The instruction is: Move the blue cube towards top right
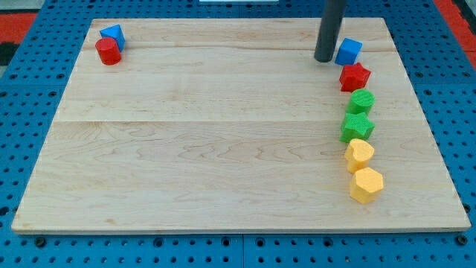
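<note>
The blue cube (348,51) sits near the view's top right on the wooden board (223,134). My tip (324,59) rests on the board just to the left of the blue cube, close to it or touching it. A red star block (355,77) lies right below the cube.
Down the view's right side run a green block (362,102), a green star (357,127), a yellow heart and a yellow hexagon (359,155). At the top left a blue block (113,35) touches a red cylinder (108,51).
</note>
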You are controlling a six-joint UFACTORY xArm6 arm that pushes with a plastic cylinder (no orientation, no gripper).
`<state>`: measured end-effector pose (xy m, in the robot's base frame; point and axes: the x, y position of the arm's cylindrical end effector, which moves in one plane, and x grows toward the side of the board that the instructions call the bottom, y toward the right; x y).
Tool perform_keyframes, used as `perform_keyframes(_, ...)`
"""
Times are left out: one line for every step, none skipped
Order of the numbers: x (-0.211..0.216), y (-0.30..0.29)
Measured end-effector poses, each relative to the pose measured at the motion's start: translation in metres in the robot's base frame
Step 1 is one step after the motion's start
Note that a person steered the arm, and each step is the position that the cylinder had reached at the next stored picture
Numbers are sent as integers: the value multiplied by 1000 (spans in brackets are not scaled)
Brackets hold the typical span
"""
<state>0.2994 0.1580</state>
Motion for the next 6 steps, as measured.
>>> perform_keyframes(-22,7)
perform_keyframes(-36,5)
perform_keyframes(-20,7)
perform_keyframes(-16,29)
perform_keyframes(-16,53)
perform_keyframes(-15,31)
